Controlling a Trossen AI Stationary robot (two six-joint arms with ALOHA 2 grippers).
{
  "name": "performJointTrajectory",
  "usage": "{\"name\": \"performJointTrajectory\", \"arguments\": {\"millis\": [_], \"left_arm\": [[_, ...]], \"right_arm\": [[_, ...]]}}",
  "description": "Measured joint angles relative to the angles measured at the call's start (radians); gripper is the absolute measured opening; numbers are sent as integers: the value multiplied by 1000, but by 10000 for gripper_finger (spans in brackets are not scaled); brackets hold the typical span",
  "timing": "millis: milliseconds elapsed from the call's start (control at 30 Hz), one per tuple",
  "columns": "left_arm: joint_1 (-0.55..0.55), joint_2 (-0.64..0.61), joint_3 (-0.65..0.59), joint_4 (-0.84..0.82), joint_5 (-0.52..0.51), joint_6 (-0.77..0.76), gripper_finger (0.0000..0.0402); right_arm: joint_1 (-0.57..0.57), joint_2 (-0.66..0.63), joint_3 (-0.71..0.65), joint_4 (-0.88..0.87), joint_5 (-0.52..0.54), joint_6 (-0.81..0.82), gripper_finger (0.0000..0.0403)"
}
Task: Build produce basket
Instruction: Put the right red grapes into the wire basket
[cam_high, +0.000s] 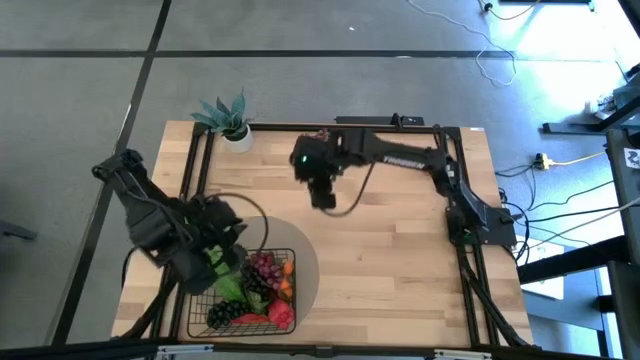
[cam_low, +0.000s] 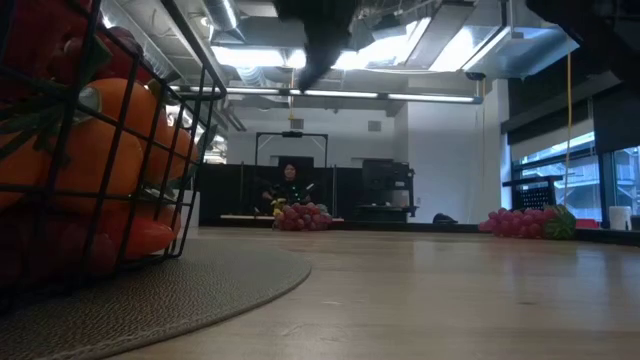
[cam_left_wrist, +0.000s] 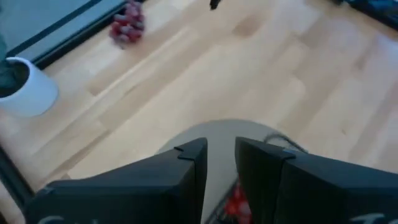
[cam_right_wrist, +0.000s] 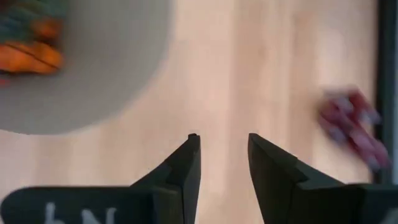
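The dark wire basket (cam_high: 245, 295) stands on the round grey mat (cam_high: 300, 262) at the table's near left. It holds toy produce: a purple grape bunch (cam_high: 264, 268), green pods (cam_high: 226, 272), orange and red pieces (cam_high: 283, 312). In the low view the basket (cam_low: 100, 150) shows orange produce behind its mesh. My left gripper (cam_high: 230, 236) hovers over the basket's far left part, open and empty, as its wrist view (cam_left_wrist: 221, 155) shows. My right gripper (cam_high: 322, 198) hangs above the bare table middle, open and empty (cam_right_wrist: 224, 146). A red grape bunch (cam_left_wrist: 127, 25) lies near the far edge.
A potted teal-leaved plant (cam_high: 232, 120) stands at the far left corner. The low view shows a second red bunch with a green piece (cam_low: 525, 222) far to the right. A blurred red item (cam_right_wrist: 351, 124) lies beside the table frame rail. Bare wood (cam_high: 400, 260) lies right of the mat.
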Motion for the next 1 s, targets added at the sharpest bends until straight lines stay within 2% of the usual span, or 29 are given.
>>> {"name": "performJointTrajectory", "arguments": {"millis": [400, 500, 633, 800, 1000], "left_arm": [[337, 0, 0, -30, -4, 48, 71], [441, 0, 0, -29, 0, 58, 71], [584, 0, 0, -20, 92, 61, 71], [702, 0, 0, -13, 136, 73, 71], [804, 0, 0, 92, 139, 254, 71]], "right_arm": [[-316, 0, -1, -276, 25, -3, 118], [-399, -1, -8, -242, 22, -7, 118], [-507, -1, -9, -258, 19, -14, 118], [-636, -1, -10, -267, 17, 27, 118], [-748, -2, -43, -265, 6, 72, 118]]}}
